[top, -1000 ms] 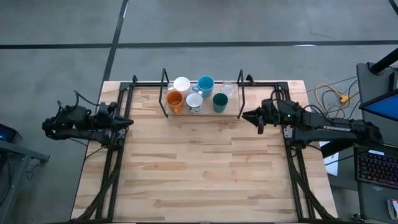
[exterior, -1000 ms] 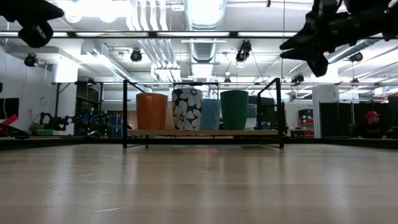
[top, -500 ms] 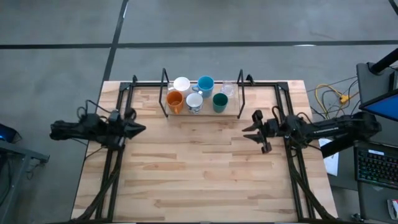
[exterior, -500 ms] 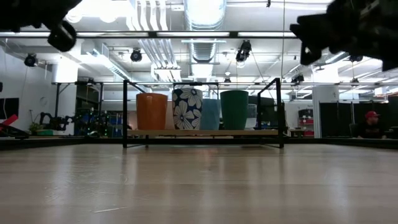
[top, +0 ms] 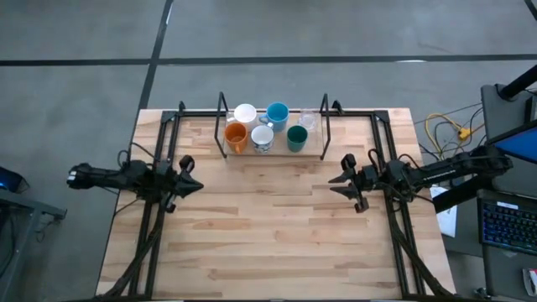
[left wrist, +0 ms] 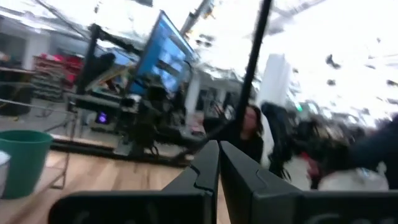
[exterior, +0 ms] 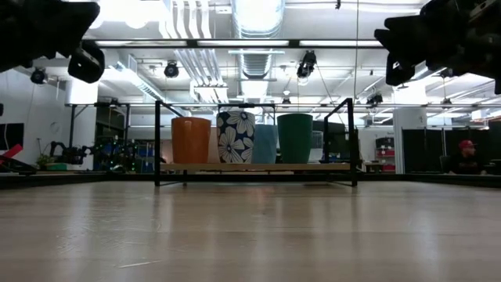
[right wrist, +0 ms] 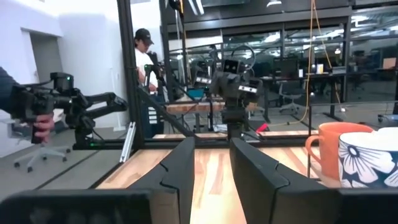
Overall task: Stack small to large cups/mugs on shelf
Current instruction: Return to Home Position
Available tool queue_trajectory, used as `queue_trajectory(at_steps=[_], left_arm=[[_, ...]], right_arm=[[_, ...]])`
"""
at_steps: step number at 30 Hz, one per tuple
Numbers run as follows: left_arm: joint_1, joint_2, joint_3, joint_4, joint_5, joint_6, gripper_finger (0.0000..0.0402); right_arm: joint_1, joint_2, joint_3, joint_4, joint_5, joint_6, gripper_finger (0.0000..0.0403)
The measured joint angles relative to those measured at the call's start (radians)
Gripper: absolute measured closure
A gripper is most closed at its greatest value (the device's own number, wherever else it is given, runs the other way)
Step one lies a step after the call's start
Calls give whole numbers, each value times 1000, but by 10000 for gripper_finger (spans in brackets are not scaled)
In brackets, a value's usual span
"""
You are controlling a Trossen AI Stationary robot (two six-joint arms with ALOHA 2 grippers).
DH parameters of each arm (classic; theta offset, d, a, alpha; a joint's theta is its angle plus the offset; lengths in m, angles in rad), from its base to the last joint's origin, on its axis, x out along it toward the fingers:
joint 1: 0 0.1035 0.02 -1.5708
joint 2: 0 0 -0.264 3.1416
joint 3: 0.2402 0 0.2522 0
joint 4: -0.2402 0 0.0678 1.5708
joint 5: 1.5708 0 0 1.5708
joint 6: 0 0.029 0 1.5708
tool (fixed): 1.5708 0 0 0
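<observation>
arms: two, dark, slim jointed links
left hand: black, two flat angular fingers
right hand: black, two broad fingers, stepped inner edges
cable loop: thin, dark, behind each hand

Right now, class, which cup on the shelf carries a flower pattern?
The blue-and-white mug between the orange mug and the green cup; only it is patterned.

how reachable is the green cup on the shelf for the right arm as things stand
Probably yes. The green cup stands in the front row at the shelf's right end, nearest the right hand, only table between; the end loop may crowd a side approach.
</observation>
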Motion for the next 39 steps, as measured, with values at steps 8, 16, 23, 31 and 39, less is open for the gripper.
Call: queue_trajectory(at_steps=[8, 16, 23, 31, 39], left_arm=[[-1, -15, -1, -233, 164, -73, 402], [-1, -22, 2, -98, 168, -17, 402], [0, -22, 4, -47, 168, -17, 402], [0, -22, 6, 50, 168, -17, 402], [0, -23, 46, 53, 165, 9, 402]], right_arm=[[2, -2, -2, -3, -17, 1, 307], [8, -88, -3, 70, -27, -57, 307], [8, -246, -3, -13, -15, -113, 307], [8, -456, -3, -205, -16, 18, 307], [8, -694, -3, -330, -108, 34, 307]])
